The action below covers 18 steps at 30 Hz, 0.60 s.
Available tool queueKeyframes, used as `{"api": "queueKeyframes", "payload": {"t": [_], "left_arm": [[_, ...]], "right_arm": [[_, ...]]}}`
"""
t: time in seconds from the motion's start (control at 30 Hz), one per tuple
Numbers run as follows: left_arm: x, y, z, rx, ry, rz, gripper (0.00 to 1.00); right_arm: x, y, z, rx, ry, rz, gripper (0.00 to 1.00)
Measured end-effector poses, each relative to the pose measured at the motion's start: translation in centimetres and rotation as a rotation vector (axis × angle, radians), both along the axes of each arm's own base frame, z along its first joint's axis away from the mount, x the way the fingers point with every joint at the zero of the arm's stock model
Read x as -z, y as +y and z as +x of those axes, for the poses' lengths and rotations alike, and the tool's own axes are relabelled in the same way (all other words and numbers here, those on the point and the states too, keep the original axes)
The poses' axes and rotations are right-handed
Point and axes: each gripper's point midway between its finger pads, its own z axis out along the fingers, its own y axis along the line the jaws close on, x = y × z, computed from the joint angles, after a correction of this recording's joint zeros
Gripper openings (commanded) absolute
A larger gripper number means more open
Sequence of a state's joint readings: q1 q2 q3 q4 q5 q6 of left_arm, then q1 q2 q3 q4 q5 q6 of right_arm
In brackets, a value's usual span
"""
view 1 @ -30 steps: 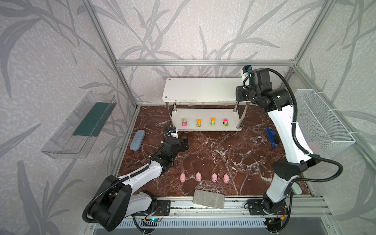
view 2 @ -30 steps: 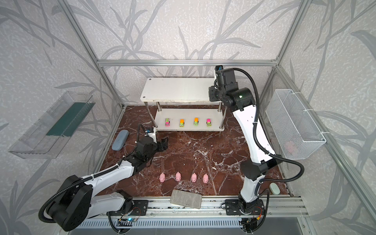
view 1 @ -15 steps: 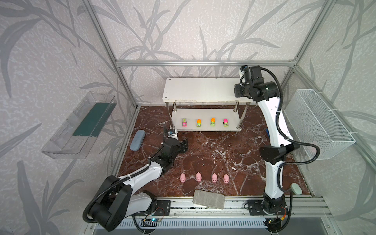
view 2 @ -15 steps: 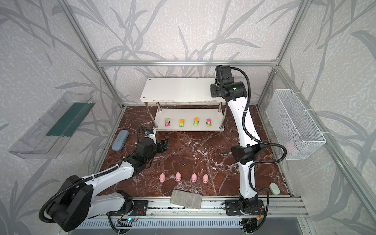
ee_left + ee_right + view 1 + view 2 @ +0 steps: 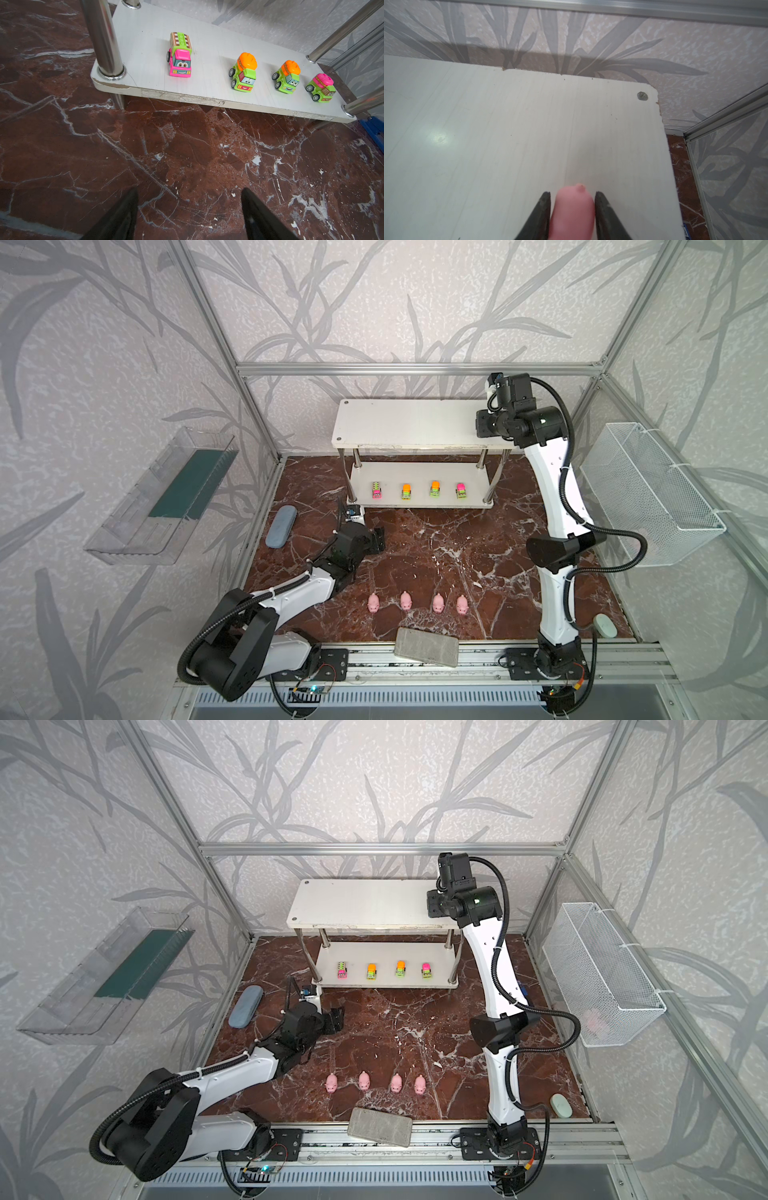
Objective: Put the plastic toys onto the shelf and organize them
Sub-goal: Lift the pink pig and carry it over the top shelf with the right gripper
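A: When you look from above, where are the toys?
B: In both top views, four trucks (image 5: 407, 491) stand in a row on the shelf's (image 5: 407, 423) low board. Four pigs (image 5: 406, 600) line up on the floor (image 5: 436, 547), well apart from the left pincer (image 5: 377, 540). The right arm (image 5: 548, 472) reaches over the top board's right end, and its black wrist hides its tip.
A: What does the left wrist view show?
B: The left pincer's fingers (image 5: 124, 212) stand far apart, with nothing between them, over bare floor. The trucks stand near the board's front edge. The posts (image 5: 101, 37) run out of the picture.
A: And the right wrist view?
B: One more pig (image 5: 572, 209) sits between the right pincer's (image 5: 572, 194) fingers (image 5: 544, 207), over the top board near a corner. It is blurry and cut off. I cannot tell if the fingers squeeze it. Much bare board lies beside it.
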<state>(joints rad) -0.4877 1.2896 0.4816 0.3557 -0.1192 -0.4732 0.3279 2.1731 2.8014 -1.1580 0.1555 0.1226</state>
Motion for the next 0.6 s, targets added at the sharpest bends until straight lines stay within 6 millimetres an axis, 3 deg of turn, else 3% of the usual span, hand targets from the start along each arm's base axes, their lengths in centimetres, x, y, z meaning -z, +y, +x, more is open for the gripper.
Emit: {"api": "queueKeyframes", "payload": {"t": [0.23, 0.6], "left_arm": [[0.5, -0.3, 0.1, 0.01, 0.01, -0.004, 0.76], [0.9, -0.4, 0.1, 0.006, 0.024, -0.015, 0.76]], "right_arm": [[1.2, 0.2, 0.5, -0.001, 0.024, -0.008, 0.46], [0.9, 0.3, 0.7, 0.0, 0.011, -0.001, 0.65]]}}
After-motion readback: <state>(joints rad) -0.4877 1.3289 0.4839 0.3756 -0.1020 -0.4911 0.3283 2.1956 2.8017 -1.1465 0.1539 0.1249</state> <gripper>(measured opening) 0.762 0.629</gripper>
